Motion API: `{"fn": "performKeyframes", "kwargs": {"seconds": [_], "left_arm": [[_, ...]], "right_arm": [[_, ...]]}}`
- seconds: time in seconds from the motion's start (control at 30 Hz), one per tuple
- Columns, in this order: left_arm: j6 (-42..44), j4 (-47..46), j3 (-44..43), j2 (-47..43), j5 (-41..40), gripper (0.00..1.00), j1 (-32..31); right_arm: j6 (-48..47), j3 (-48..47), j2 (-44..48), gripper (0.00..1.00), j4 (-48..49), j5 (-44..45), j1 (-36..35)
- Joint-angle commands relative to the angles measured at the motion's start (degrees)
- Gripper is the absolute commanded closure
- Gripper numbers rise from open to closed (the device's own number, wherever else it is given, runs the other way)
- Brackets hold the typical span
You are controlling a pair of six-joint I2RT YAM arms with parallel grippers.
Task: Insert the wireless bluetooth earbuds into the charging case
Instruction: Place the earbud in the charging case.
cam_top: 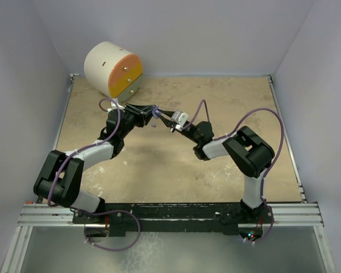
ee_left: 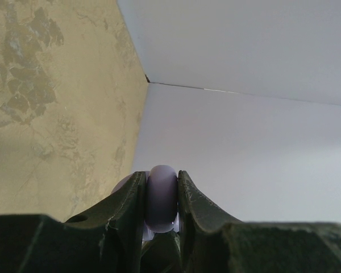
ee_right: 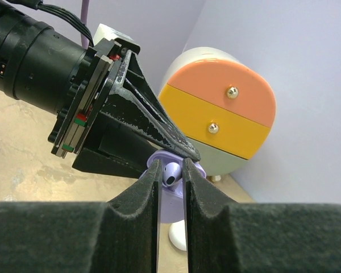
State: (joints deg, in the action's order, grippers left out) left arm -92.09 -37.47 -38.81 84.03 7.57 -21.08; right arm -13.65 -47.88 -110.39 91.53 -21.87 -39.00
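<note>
A purple earbud (ee_right: 171, 172) is pinched between the fingers (ee_right: 150, 187) of the right gripper (ee_right: 171, 164), which are drawn in to a narrow slot no wider than the bud. Its rounded head is turned upward, with a dark patch facing the wrist camera. The rest is hidden by the fingers, so its long axis cannot be told. Directly behind and beneath it the charging case (ee_right: 196, 169), lilac in colour, is seen. Whether bud and case touch cannot be told. The case is clamped in the left gripper (ee_left: 161, 176), whose fingers (ee_left: 131, 205) are closed onto its two broad faces. In the left wrist view it is therefore seen edge-on, its rounded edge pointing away from the wrist. Both things are held in the air above the bench (cam_top: 216, 170), near its middle, where the two grippers are brought tip to tip. A round cabinet (cam_top: 112, 70) with peach, yellow and grey drawer fronts is set at the far left corner.
</note>
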Motion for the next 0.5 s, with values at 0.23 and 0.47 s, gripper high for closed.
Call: {"fn": "performKeyframes", "kwargs": {"seconds": [0.23,0.47], "left_arm": [[2.44,-0.45,-2.85,-2.46,0.64,1.00,-1.18],[2.62,-0.26,-3.02,-2.53,0.44,1.00,-1.33]], "right_arm": [[1.29,-2.70,1.11,0.76,36.73,2.44,-0.30],[1.34,-2.83,0.98,0.76,36.49,2.51,-0.33]]}}
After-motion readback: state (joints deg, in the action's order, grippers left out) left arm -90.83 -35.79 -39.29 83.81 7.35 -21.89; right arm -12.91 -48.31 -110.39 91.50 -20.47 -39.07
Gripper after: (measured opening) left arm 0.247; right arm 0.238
